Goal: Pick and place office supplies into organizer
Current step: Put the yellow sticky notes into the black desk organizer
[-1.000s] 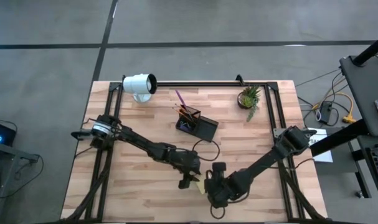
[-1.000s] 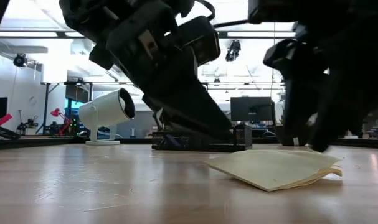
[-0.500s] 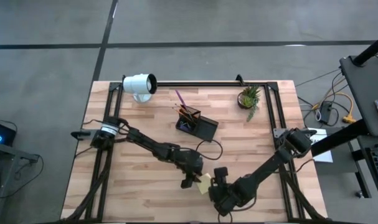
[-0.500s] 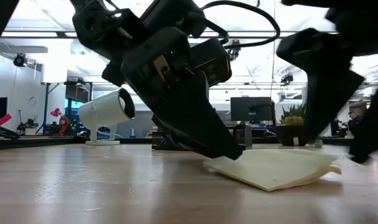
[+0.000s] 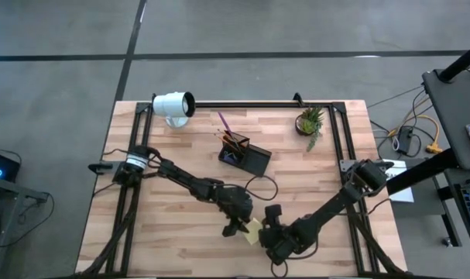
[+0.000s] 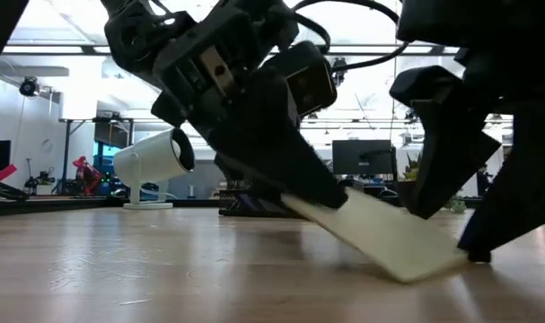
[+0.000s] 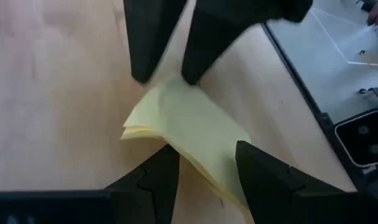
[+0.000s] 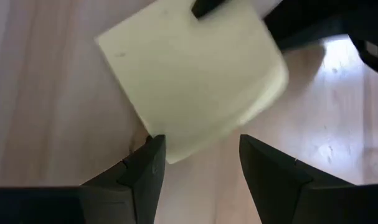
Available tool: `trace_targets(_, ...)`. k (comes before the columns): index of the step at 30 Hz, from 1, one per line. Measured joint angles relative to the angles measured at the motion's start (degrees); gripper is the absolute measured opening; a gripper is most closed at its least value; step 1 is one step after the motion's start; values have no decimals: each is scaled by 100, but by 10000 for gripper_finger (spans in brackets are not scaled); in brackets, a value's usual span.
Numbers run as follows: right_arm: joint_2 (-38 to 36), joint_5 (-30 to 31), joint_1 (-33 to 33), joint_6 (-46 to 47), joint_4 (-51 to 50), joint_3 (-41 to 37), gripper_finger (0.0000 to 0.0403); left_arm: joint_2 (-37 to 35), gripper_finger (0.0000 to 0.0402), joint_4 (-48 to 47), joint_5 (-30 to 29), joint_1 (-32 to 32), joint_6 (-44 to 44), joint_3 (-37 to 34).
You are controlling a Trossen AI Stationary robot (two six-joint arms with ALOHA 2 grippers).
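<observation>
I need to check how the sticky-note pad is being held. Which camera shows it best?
The low view: the sticky-note pad tilts, its upper edge in the left gripper, its lower corner on the table. The right wrist view shows only its face; the high view, a yellow speck.

The sticky-note pad (image 5: 254, 229) sits near the desk's (image 5: 173, 240) front, well before the organizer (image 5: 245, 157), between both arms.

We see a white lamp (image 5: 173, 105) at eleven o'clock on the wooden table (image 5: 165, 232), a potted plant (image 5: 310, 122) at one o'clock.
</observation>
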Motion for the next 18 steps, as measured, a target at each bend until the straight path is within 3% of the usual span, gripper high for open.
trace_targets(8, 0, 242, -151, -27, 94, -134, 194, 0, 132, 148, 1, 45, -125, 0)
trace_targets(13, -56, 657, -155, 151, -306, 119, 194, -17, 71, 83, -50, 131, -125, 37)
trace_targets(16, -156, 1002, -155, 703, -988, 391, 194, -227, 20, -451, -446, 180, 61, 137)
trace_targets(18, -226, 1200, -152, 1274, -1577, 541, 194, -430, 7, -994, -896, 205, 405, 260)
